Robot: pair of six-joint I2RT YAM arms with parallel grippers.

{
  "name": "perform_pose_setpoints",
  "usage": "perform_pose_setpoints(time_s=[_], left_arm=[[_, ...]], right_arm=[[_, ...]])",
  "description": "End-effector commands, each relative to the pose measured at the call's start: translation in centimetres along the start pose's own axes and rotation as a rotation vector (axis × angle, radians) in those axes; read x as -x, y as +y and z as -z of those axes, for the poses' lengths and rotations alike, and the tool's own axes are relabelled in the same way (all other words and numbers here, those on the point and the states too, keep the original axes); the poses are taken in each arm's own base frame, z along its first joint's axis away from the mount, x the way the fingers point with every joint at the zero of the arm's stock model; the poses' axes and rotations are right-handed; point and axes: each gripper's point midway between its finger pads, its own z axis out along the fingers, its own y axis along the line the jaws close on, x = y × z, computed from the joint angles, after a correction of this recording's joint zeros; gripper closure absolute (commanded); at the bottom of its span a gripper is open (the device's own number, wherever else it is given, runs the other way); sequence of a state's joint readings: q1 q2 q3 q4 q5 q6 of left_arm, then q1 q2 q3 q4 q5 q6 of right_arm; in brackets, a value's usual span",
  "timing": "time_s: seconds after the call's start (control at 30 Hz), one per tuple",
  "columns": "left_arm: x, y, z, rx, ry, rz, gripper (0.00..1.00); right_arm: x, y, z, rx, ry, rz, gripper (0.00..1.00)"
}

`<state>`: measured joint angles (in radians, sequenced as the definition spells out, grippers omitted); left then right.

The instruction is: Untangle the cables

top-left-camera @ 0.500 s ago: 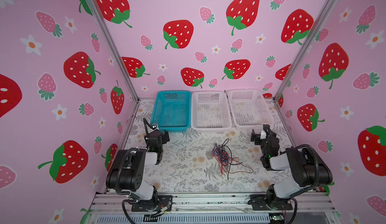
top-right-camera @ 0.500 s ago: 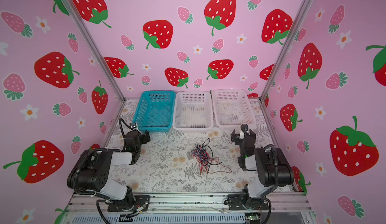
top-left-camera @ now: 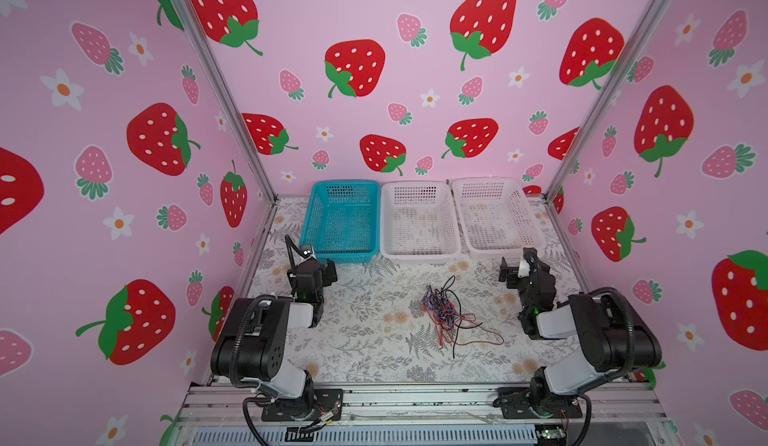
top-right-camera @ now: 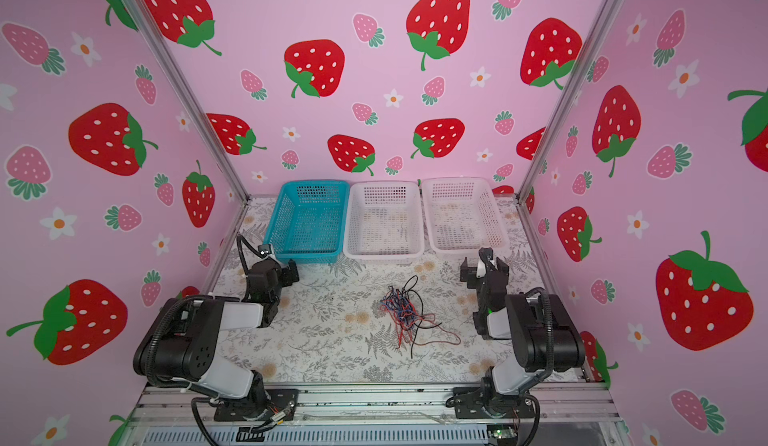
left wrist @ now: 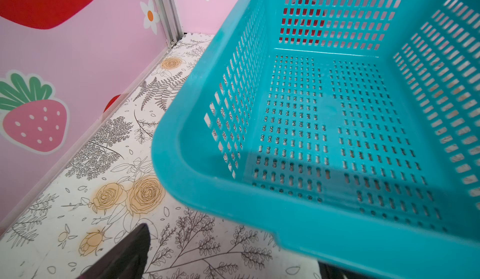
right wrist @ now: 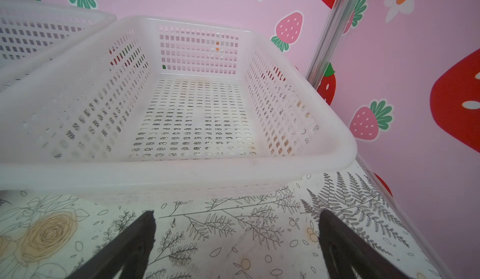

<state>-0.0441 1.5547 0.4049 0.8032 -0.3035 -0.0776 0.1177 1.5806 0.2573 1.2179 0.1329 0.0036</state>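
Observation:
The cables [top-left-camera: 444, 314] [top-right-camera: 405, 311] lie in one tangled heap of thin red, dark blue and black wires on the floral table, right of centre, with loose ends trailing toward the front. My left gripper [top-left-camera: 319, 266] [top-right-camera: 283, 271] stands open over the table at the left, just in front of the teal basket and well apart from the heap. At the right, my right gripper [top-left-camera: 519, 267] [top-right-camera: 483, 267] is open too, in front of a white basket. Both wrist views show wide-apart jaws with only bare table between them [left wrist: 230, 260] [right wrist: 237, 220]. The cables are out of both wrist views.
Three baskets line the back wall: a teal basket [top-left-camera: 341, 253] [left wrist: 207, 199], a middle white basket [top-left-camera: 419, 252] and a right white basket [top-left-camera: 500, 248] [right wrist: 181, 171], all with nothing in them. Pink strawberry walls close in three sides; a metal rail [top-left-camera: 415, 398] runs along the front.

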Motion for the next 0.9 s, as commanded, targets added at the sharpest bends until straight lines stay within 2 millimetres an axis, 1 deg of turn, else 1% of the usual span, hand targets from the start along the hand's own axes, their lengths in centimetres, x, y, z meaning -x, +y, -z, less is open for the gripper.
perform_pose_setpoints(time_s=[0.0,0.43,0.53,0.6,0.67,0.73,0.77,0.87], left_arm=[[1.6,-0.2,-0.1,-0.002,-0.041,0.009,0.01],[1.6,-0.2,-0.1,-0.002,-0.041,0.009,0.01],[1.6,-0.2,-0.1,-0.003,-0.042,0.011,0.01],[1.7,-0.2,-0.1,-0.004,-0.043,0.009,0.01],[1.6,-0.2,-0.1,-0.003,-0.042,0.01,0.01],[1.6,-0.2,-0.1,-0.004,-0.042,0.01,0.01],[1.6,-0.2,-0.1,-0.003,-0.043,0.01,0.01],[1.6,-0.2,-0.1,-0.003,-0.042,0.01,0.01]], right_arm=[[1.6,-0.2,-0.2,-0.004,-0.051,-0.005,0.01],[1.6,-0.3,0.0,-0.015,-0.057,-0.01,0.01],[3.1,-2.1,1.7,-0.113,-0.105,-0.05,0.01],[4.8,-1.9,2.3,-0.088,-0.114,-0.041,0.01],[6.3,-1.7,3.5,-0.069,-0.15,-0.064,0.01],[7.2,-1.9,4.8,-0.065,-0.193,-0.105,0.01],[7.5,-1.5,5.4,-0.043,-0.209,-0.114,0.01],[8.3,-1.1,6.4,-0.026,-0.206,-0.173,0.01]])
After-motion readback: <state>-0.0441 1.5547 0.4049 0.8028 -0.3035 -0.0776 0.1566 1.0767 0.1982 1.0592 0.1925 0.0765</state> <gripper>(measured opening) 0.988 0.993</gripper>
